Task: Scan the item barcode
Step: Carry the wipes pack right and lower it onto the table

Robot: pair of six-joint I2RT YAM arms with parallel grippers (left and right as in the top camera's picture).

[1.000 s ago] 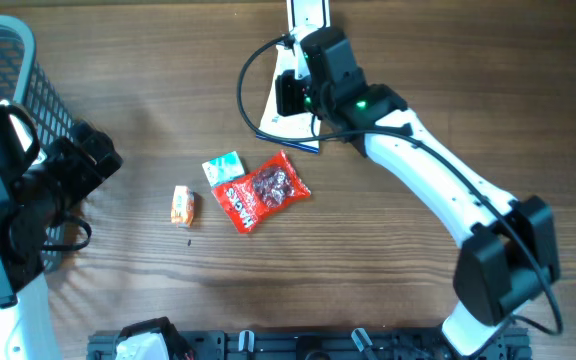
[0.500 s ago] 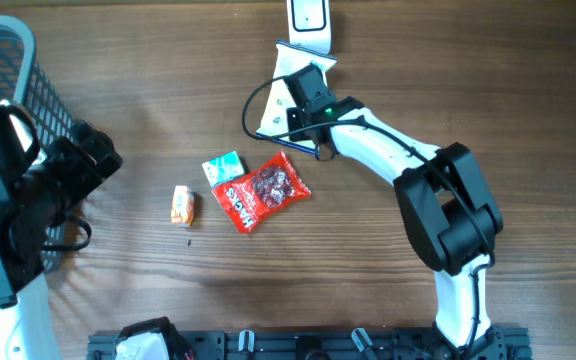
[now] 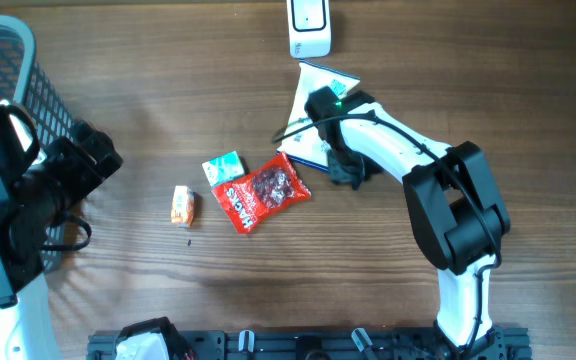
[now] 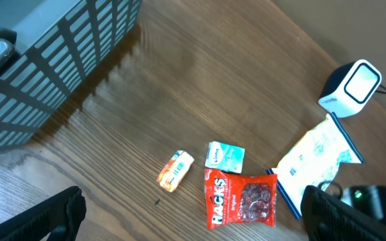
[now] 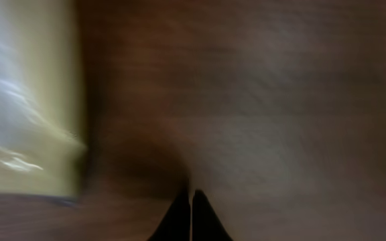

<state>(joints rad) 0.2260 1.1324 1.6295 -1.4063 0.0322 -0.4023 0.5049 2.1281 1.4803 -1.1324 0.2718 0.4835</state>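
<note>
My right end effector (image 5: 191,213) is clenched, its slim dark fingers pressed together on nothing. The flat white packet (image 3: 316,84), blue-edged, lies on the wood-grain counter (image 3: 418,60) just beside the boxy white scanner (image 3: 309,22). My left end effector (image 4: 191,204) stands released.

On the brown wood-grain table (image 3: 168,300), a grey slatted basket (image 3: 8,60) sits at ten o'clock, a white scanner (image 3: 310,28) at twelve, and near centre a red bag (image 3: 261,191), a teal packet (image 3: 222,166), an orange-and-white packet (image 3: 182,204) and a blue-edged white pouch (image 4: 313,155).
</note>
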